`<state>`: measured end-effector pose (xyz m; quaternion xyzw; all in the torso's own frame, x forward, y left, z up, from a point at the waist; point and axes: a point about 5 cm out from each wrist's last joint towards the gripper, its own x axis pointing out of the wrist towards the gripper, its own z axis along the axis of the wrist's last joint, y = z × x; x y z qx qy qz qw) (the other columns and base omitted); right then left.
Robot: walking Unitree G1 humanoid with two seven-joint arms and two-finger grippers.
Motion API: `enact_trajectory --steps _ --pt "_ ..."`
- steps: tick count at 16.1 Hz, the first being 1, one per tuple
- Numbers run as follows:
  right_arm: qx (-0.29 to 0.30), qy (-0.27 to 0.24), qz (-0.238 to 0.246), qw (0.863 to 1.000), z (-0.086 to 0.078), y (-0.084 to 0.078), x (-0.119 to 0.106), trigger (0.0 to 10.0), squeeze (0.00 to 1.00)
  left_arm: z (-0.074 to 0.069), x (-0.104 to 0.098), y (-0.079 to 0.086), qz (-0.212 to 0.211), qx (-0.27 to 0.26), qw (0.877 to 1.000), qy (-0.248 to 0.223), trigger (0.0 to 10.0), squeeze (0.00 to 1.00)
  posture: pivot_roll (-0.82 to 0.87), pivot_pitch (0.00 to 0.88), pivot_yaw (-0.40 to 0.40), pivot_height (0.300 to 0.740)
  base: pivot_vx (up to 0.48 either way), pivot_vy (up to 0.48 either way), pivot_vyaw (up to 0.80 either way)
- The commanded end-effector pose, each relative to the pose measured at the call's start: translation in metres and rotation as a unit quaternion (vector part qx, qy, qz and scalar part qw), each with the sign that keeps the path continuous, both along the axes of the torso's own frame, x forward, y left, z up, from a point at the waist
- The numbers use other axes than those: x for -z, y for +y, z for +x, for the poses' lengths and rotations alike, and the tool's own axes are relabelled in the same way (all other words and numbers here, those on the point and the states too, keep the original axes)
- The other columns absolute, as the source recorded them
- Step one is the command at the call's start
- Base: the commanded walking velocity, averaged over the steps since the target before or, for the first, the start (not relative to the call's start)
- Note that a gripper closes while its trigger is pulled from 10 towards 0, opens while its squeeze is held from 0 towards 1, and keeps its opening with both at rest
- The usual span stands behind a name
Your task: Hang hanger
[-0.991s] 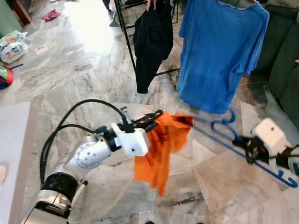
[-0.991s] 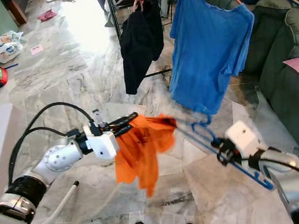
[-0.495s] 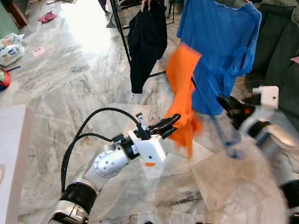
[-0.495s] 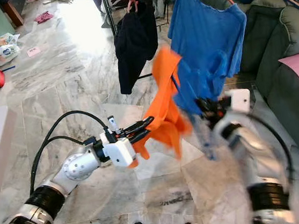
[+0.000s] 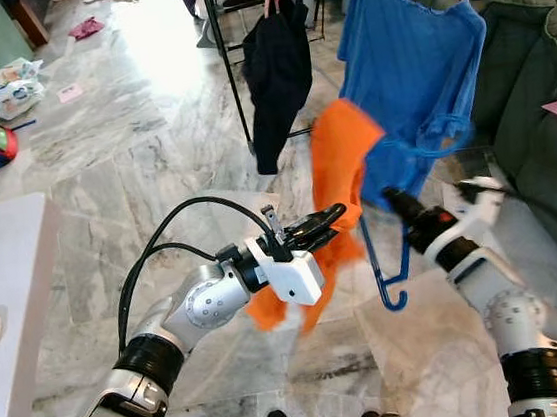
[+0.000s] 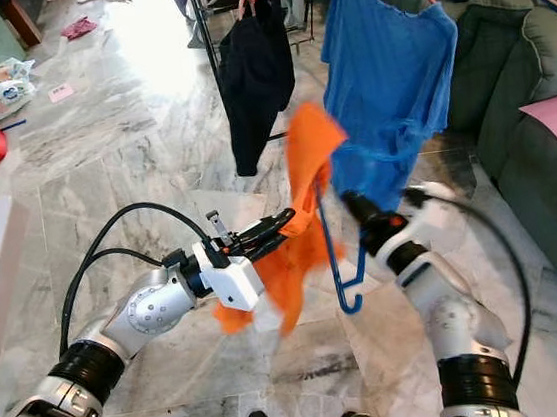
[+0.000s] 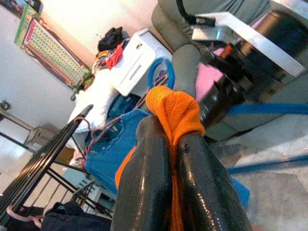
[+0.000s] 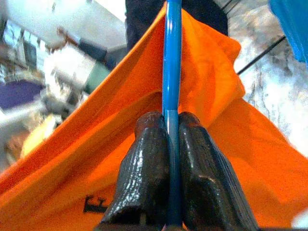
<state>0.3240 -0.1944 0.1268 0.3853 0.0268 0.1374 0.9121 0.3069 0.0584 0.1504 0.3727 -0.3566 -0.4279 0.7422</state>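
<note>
So my right gripper [image 8: 172, 126] clamped the blue hanger [image 8: 172, 57], left gripper [image 7: 169, 144] pinched the orange shirt [image 5: 339, 166]; hanging on the rack [image 5: 230, 63] remained.

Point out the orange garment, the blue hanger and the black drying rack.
orange garment [image 5: 337, 151]: left eye view, its raised upper fold.
blue hanger [image 5: 378, 278]: left eye view, the bar just above its lower hook.
black drying rack [image 5: 233, 78]: left eye view, its upright post.

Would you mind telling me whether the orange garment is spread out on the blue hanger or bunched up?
Bunched up. The orange garment hangs crumpled, pinched by the left gripper, against the blue hanger the right gripper grips.
</note>
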Motion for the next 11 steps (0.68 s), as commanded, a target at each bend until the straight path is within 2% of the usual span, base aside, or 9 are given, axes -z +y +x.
enact_trajectory --steps 1,2,4,5,7,8,10,11 --pt "0.017 -0.038 0.029 0.999 0.003 -0.004 -0.022 10.0 0.0 -0.004 0.009 0.003 0.02 0.005 1.0 0.009 10.0 0.0 -0.05 0.196 0.079 0.74 0.0 0.0 0.0" --pt "0.011 -0.043 0.034 0.998 0.003 0.0 -0.029 10.0 0.0 -0.008 0.02 0.002 0.031 0.007 0.999 0.024 10.0 0.0 -0.05 0.198 0.08 0.74 0.0 0.0 0.0" --pt "-0.002 -0.054 0.033 0.998 0.003 0.005 -0.036 10.0 0.0 -0.01 0.025 0.002 0.032 0.006 0.999 0.032 10.0 0.0 -0.05 0.198 0.079 0.74 0.0 0.0 0.0" --pt "0.015 -0.07 0.044 0.996 0.008 0.001 -0.05 10.0 0.0 -0.014 0.033 -0.001 0.03 0.005 0.998 0.05 10.0 0.0 -0.06 0.199 0.074 0.74 0.0 0.0 0.0" --pt "0.034 -0.082 0.083 0.993 0.012 -0.005 -0.063 10.0 0.0 -0.016 0.041 -0.001 0.039 0.004 0.997 0.067 10.0 0.0 -0.06 0.2 0.072 0.74 0.0 0.0 0.0" --pt "0.023 -0.098 0.093 0.991 0.013 0.0 -0.073 10.0 0.0 -0.018 0.048 -0.001 0.045 0.001 0.996 0.079 10.0 0.0 -0.06 0.2 0.068 0.74 0.0 0.0 0.0" --pt "-0.031 -0.123 0.088 0.988 0.01 0.022 -0.087 10.0 0.0 -0.022 0.061 -0.003 0.054 -0.009 0.993 0.1 10.0 0.0 -0.06 0.2 0.061 0.74 0.0 0.0 0.0" --pt "-0.039 -0.127 0.088 0.987 0.009 0.025 -0.089 10.0 0.0 -0.023 0.062 -0.003 0.055 -0.01 0.993 0.103 10.0 0.0 -0.06 0.2 0.061 0.74 0.0 0.0 0.0"
